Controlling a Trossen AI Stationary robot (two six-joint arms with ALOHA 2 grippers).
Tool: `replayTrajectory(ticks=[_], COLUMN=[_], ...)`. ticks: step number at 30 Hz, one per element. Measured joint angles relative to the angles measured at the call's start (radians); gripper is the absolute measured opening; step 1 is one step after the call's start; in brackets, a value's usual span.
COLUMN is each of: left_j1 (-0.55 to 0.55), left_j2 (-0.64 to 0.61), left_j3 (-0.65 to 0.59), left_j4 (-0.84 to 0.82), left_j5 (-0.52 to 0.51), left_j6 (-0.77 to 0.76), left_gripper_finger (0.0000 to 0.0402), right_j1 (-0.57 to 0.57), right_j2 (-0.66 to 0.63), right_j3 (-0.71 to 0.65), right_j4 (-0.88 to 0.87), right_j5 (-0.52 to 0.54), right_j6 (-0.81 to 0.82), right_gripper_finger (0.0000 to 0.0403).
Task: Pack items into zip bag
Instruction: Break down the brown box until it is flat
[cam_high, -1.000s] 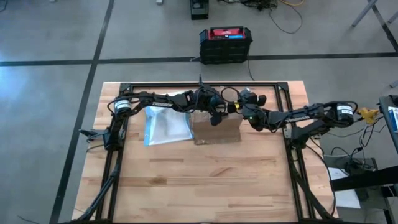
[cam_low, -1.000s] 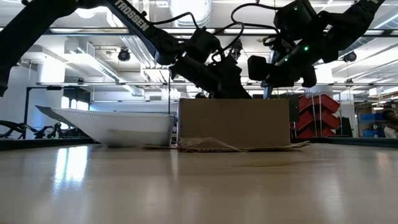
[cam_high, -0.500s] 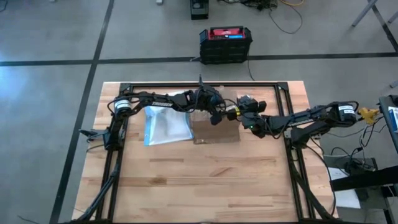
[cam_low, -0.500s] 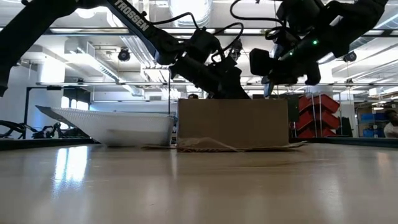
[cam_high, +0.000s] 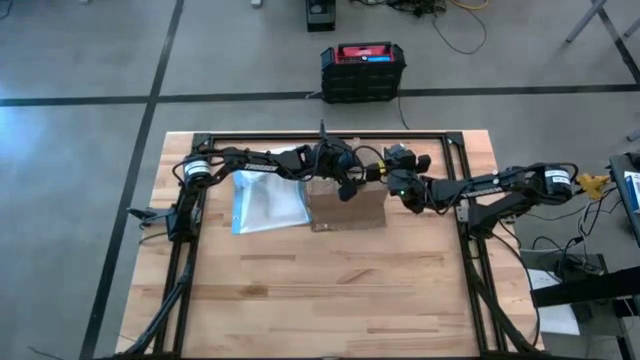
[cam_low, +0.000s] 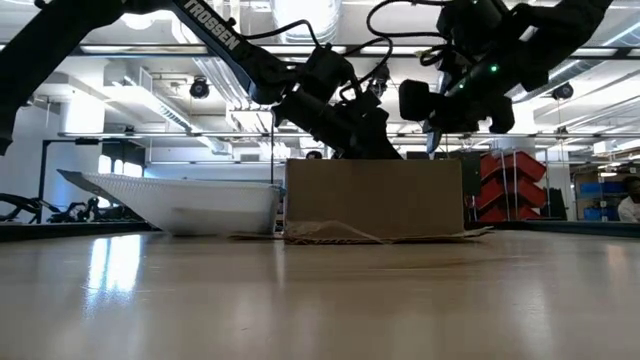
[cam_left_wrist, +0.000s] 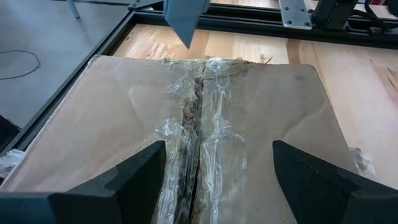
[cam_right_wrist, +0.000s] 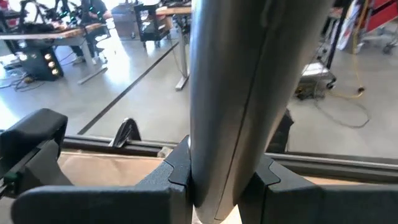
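The left arm reached across the desk (cam_high: 330, 270), and its left tool (cam_left_wrist: 217, 171) hung open just above the taped seam of the cardboard box (cam_high: 347, 208). The right tool (cam_right_wrist: 217, 177), from the other side, was closed on a grey stick (cam_right_wrist: 239, 93) over the box. The zip bag (cam_high: 265, 200) lay beside the box, under the left arm.

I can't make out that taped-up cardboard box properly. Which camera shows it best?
The left wrist view: the cardboard box fills it, its taped top seam plain, between the open left gripper. The high view shows it small and partly covered by arms, the low view only its front side, the right wrist view barely a strip.
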Motion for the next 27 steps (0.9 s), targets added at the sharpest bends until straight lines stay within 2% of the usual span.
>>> replayTrajectory(ticks=[11, 27], left_j1=[-0.001, -0.001], left_j2=[0.000, 0.000], left_j3=[0.000, 0.000], left_j4=[-0.003, -0.013], left_j5=[0.003, 0.003], left_j6=[-0.001, 0.001], left_gripper_finger=[0.0276, 0.0276], right_j1=[-0.009, -0.017], right_j2=[0.078, 0.065], right_j3=[0.004, 0.003], right_j4=[0.070, 0.081], right_j5=[-0.010, -0.014], right_j6=[-0.023, -0.056], right_gripper_finger=[0.0056, 0.0056])
